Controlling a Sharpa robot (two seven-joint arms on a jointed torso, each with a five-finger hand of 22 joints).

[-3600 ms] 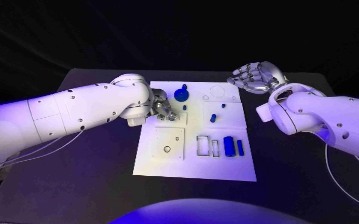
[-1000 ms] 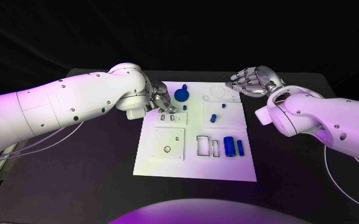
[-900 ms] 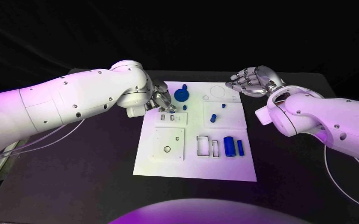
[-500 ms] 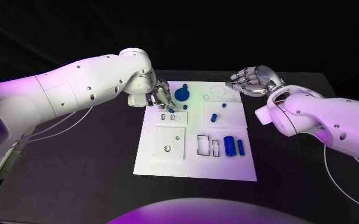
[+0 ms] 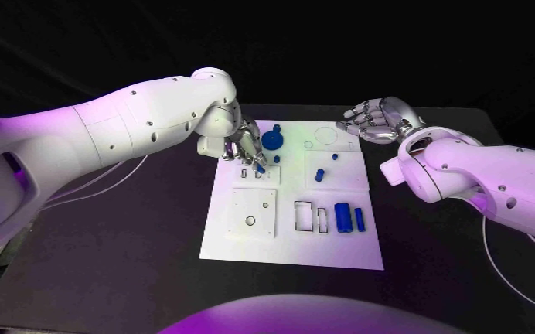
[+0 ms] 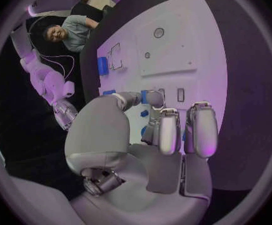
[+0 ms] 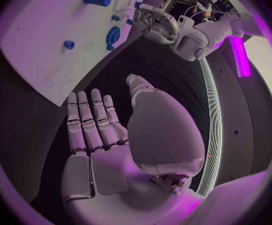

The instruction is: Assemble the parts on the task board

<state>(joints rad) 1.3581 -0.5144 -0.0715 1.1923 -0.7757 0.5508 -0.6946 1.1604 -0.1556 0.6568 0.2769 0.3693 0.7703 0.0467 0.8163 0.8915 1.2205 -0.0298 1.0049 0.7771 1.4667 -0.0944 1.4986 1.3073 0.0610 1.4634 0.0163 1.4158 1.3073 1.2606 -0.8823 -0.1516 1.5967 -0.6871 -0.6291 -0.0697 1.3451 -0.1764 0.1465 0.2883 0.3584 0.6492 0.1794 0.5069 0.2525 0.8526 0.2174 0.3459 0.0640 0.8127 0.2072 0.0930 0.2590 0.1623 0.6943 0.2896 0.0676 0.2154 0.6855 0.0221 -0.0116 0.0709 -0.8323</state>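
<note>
While the head view looks down on the black desk (image 5: 134, 272), the white task board (image 5: 292, 233) lies in its middle, and the left hand (image 5: 245, 147) hangs over the board's far left part with a small blue part (image 5: 260, 168) at its fingertips, just above two narrow slots; it appears to pinch that part, though the contact is too small to be certain. Other blue parts sit on the board: a round knob (image 5: 272, 140) near the far edge, a short peg (image 5: 319, 174) towards the middle, and two cylinders lying flat near the right side beside empty rectangular recesses. The right hand (image 5: 377, 120) hovers off the board's far right corner, fingers apart and holding nothing. From the left wrist view, the left hand's fingers (image 6: 168, 131) curl down over the board with blue showing between thumb and fingertips, so I judge the part is held there. From the right wrist view, the right hand (image 7: 120, 140) is spread above the desk, empty, with the board's corner (image 7: 55, 45) beyond it. These parts look light, rigid and smooth, likely to slip or tilt, so a fingertip pinch across the sides, keeping the lower end free for its slot, seems best.
</note>
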